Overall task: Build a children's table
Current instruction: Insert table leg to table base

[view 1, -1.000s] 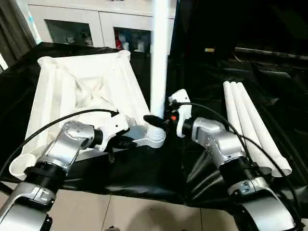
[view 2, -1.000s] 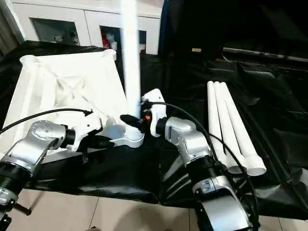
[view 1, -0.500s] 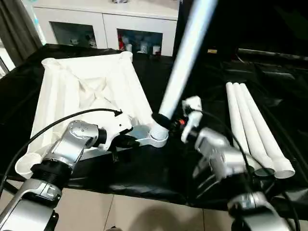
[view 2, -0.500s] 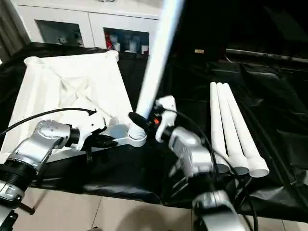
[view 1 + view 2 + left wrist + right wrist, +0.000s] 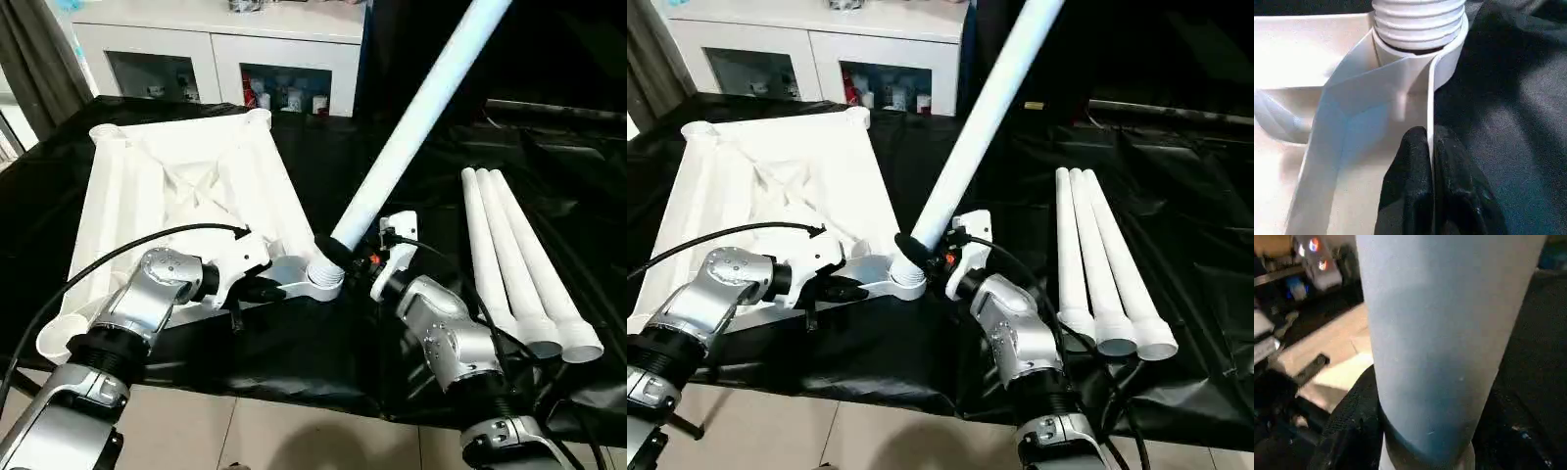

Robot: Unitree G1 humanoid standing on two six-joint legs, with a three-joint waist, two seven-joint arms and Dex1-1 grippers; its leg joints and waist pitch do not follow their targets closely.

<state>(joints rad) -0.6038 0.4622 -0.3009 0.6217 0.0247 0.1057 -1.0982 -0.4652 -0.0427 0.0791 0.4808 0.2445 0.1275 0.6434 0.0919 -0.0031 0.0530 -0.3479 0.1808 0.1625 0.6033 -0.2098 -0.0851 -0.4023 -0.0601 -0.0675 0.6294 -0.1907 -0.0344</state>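
Observation:
The white tabletop (image 5: 186, 196) lies upside down on black cloth, ribbed underside up. My left gripper (image 5: 257, 290) is shut on the thin rim wall (image 5: 1430, 105) beside the near right corner socket (image 5: 323, 282). A long white leg (image 5: 411, 122) leans up and to the right, and its ribbed lower end (image 5: 1420, 19) sits in that socket. My right gripper (image 5: 341, 253) is shut on the leg just above the socket, with black fingers (image 5: 1349, 426) on either side of the tube. Three more legs (image 5: 519, 264) lie side by side on the right.
A white cabinet (image 5: 225, 59) with glass doors stands behind the black-covered table (image 5: 294, 352). A black cable (image 5: 118, 259) loops over my left forearm. Pale floor tiles (image 5: 274, 431) show below the table's near edge.
The leg stood upright in the socket a second ago and now leans far to the right. My right forearm has swung with it. The left gripper has kept its hold on the rim.

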